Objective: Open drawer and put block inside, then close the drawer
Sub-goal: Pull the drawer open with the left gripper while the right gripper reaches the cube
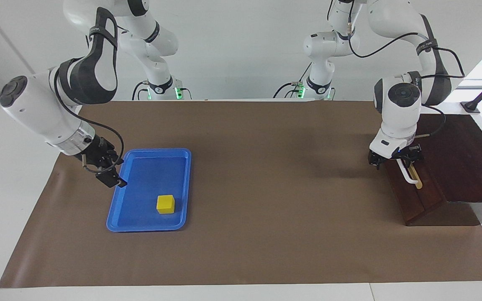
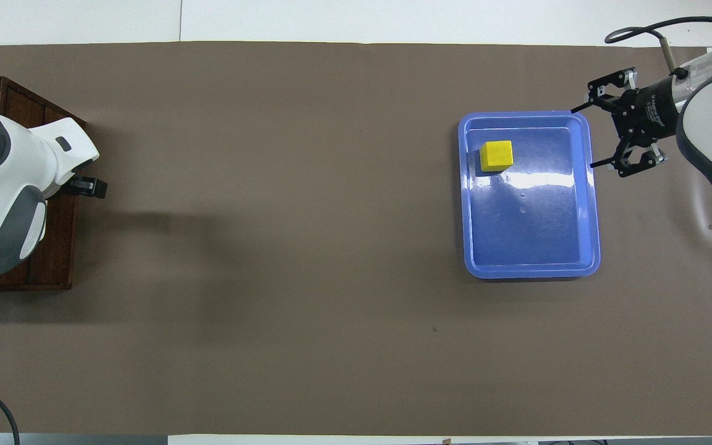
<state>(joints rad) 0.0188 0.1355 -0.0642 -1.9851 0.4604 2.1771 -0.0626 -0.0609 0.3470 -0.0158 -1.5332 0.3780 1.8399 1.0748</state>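
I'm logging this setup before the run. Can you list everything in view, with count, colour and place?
block: one, yellow, in the tray.
tray: one, blue, toward the right arm's end of the table.
drawer: one, dark brown with a white handle, shut, at the left arm's end.
paper sheet: one, brown, covering the table.
left gripper: one, black, open, at the drawer handle.
right gripper: one, black, open, over the tray's edge.
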